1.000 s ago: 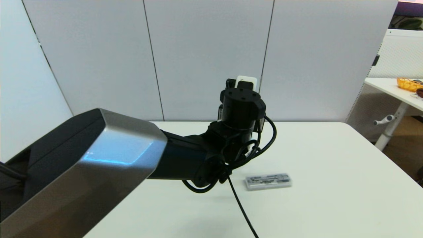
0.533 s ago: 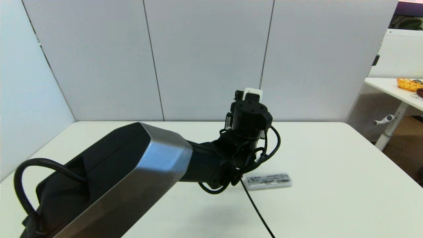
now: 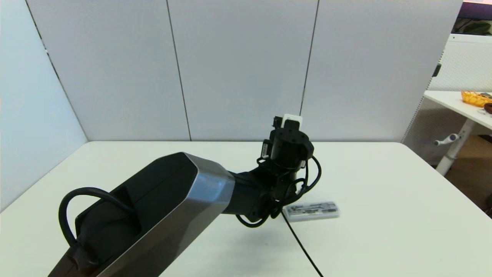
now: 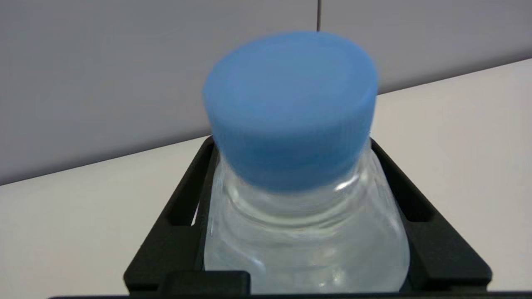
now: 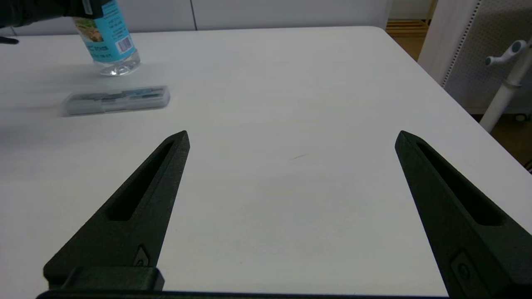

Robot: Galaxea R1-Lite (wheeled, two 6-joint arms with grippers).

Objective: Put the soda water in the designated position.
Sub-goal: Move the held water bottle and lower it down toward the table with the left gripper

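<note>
The soda water [image 4: 291,124], a clear bottle with a light-blue cap, stands upright between the black fingers [image 4: 183,207] of my left gripper [image 4: 291,143], which is shut on its shoulder. From the right wrist view the bottle's blue label and base [image 5: 109,45] show just behind the grey case; I cannot tell whether the base touches the table. In the head view the left arm's wrist [image 3: 288,148] hides the bottle. My right gripper [image 5: 291,135] hovers open over the table's near right part, holding nothing.
A flat grey case [image 3: 312,211] lies on the white table [image 3: 384,192], right beside the left wrist and its hanging cable [image 3: 300,242]. Grey wall panels close off the far edge. Another table with an orange bowl [image 3: 474,97] stands to the right.
The left arm has reached farther forward and dropped lower, carrying the bottle down toward the table behind the grey case. The case has not moved.
</note>
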